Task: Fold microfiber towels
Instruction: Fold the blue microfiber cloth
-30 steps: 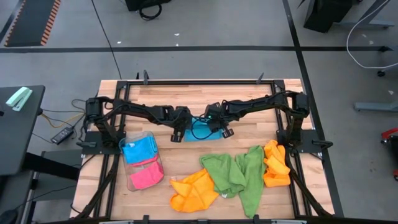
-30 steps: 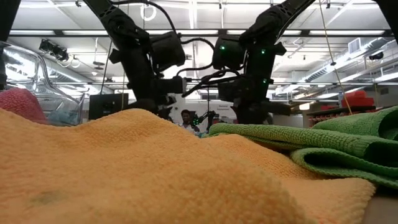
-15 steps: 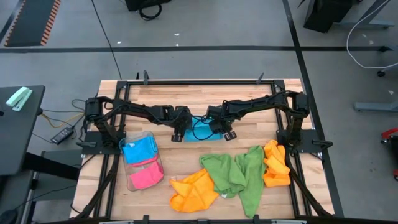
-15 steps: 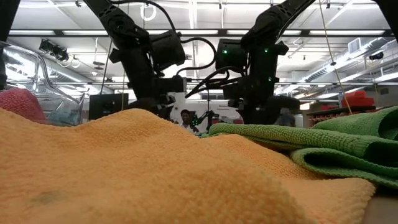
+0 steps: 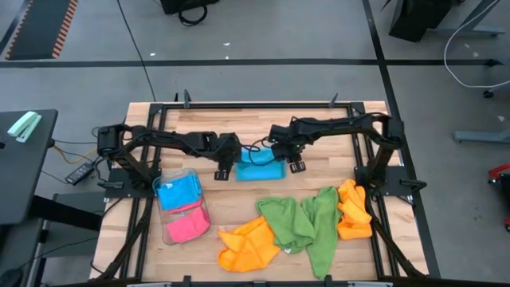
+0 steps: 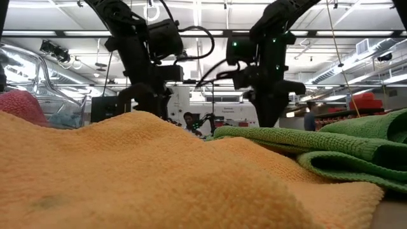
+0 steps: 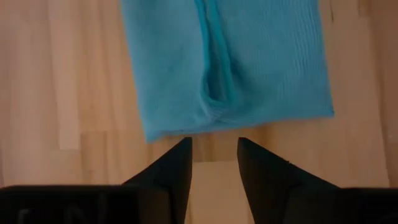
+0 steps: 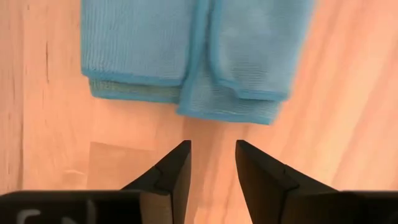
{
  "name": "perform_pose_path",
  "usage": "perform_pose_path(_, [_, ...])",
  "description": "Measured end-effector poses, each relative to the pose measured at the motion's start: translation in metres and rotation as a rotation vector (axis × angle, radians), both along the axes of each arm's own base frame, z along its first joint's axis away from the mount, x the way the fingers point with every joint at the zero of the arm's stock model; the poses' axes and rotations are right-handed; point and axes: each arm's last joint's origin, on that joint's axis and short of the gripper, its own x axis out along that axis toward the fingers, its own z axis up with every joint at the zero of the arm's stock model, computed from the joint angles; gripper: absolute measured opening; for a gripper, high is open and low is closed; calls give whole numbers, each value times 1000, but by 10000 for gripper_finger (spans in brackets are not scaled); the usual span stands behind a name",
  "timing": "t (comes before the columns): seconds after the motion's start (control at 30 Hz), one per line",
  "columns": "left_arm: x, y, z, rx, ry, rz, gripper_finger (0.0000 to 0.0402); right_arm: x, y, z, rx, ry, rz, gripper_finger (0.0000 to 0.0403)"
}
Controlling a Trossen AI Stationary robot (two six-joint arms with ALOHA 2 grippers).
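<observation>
I read no labels; left gripper (image 7: 213,155) and right gripper (image 8: 212,158) jaws part-open, empty, flanking the folded blue towel (image 5: 260,170) mid-bench.

A pale wooden counter (image 5: 239,203) carries the lot; a folded blue towel (image 5: 260,171) lies mid-frame; a clear tray (image 5: 177,227) sits lower left; orange towels (image 5: 249,243) and green towels (image 5: 299,223) sprawl lower right.

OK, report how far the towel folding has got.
Done: a blue and a pink towel sit folded in the clear tray. In hand: a folded blue towel lies mid-table; left gripper and right gripper are open beside it. Left: orange towels and green towels, unfolded.
</observation>
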Motion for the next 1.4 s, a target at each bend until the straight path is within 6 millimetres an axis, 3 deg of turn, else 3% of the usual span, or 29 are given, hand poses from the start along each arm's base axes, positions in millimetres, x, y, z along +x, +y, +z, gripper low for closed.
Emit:
perform_pose_path(0.2, [4, 13, 1, -21, -71, 88, 113, -1, -15, 22, 40, -229, -29, 133])
perform_pose_path(0.43, [-4, 46, 3, -292, -174, 186, 104, -9, -50, 7, 172, -408, -135, 137])
perform_pose_path(0.57, [-7, 60, 1, -304, -188, 255, 121, -12, -60, -1, 157, -438, -140, 152])
perform_pose_path(0.87, [4, 65, -27, -369, -176, 277, 203, -6, -64, -20, 168, -423, -137, 214])
perform_pose_path(1.07, [0, 71, -31, -441, -160, 311, 248, -7, -66, -25, 181, -400, -152, 242])
perform_pose_path(1.23, [3, 69, -42, -451, -137, 305, 257, -7, -67, -25, 179, -404, -155, 252])
perform_pose_path(1.4, [5, 70, -48, -454, -130, 286, 231, -10, -72, -26, 207, -410, -167, 250])
